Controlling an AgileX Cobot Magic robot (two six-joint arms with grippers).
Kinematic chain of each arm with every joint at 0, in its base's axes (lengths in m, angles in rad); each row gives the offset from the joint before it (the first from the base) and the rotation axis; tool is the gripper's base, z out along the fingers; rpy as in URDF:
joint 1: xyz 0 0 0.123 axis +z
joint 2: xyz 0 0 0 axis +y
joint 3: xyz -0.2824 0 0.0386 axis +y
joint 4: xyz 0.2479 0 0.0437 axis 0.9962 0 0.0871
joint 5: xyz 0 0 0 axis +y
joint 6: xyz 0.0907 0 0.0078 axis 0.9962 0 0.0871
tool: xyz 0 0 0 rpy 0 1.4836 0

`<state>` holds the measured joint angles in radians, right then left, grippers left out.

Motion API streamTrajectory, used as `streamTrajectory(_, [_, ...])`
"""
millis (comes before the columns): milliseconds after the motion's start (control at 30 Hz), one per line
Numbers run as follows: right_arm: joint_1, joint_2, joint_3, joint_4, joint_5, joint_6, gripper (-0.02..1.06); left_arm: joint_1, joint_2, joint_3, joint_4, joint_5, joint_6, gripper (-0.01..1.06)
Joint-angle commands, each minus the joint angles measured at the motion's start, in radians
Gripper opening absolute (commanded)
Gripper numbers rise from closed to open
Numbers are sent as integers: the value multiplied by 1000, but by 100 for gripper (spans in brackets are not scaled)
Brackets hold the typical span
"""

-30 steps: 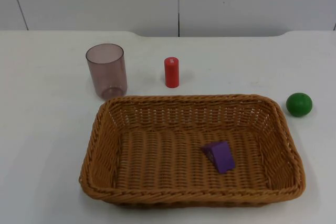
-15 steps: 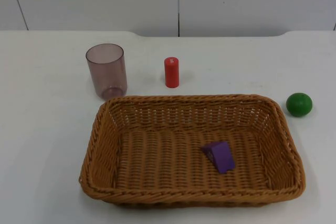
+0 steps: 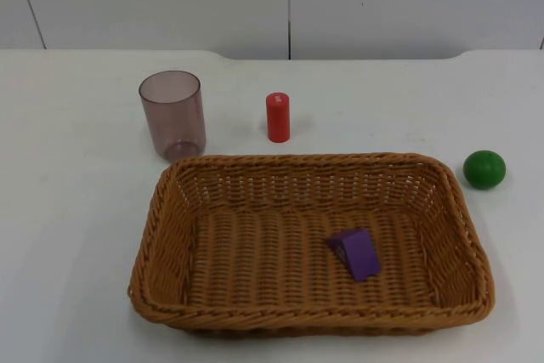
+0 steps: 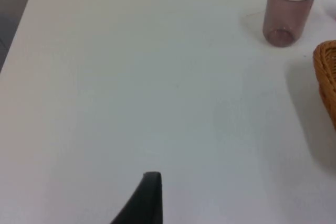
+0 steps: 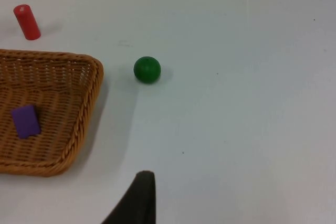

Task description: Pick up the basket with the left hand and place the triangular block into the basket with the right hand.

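One purple block [image 3: 356, 252] inside one basket [image 3: 170, 210]

- Basket [image 3: 161, 235] sits at table centre; its raised wicker walls block any low sideways approach, open from above.
- Purple triangular block [image 3: 357, 252] lies inside, bare floor at its 9 o'clock.
- Cup [image 3: 172, 114] just beyond the basket's 11 o'clock corner.
- Red cylinder [image 3: 278, 116] at 12 o'clock, near the rim.
- Green ball [image 3: 484, 169] at 2 o'clock.
- Table [image 3: 68, 235] bare at 9 o'clock.
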<state>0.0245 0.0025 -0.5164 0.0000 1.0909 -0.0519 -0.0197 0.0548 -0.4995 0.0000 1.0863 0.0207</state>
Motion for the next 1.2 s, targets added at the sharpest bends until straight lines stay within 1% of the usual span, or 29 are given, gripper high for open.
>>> streamTrajectory(0, [0, -3, 2, 0, -11, 4, 98, -2, -4, 4, 15, -11, -21, 105])
streamTrajectory(1167, [0, -3, 2, 0, -11, 4, 98, -2, -4, 4, 13, -11, -12, 105])
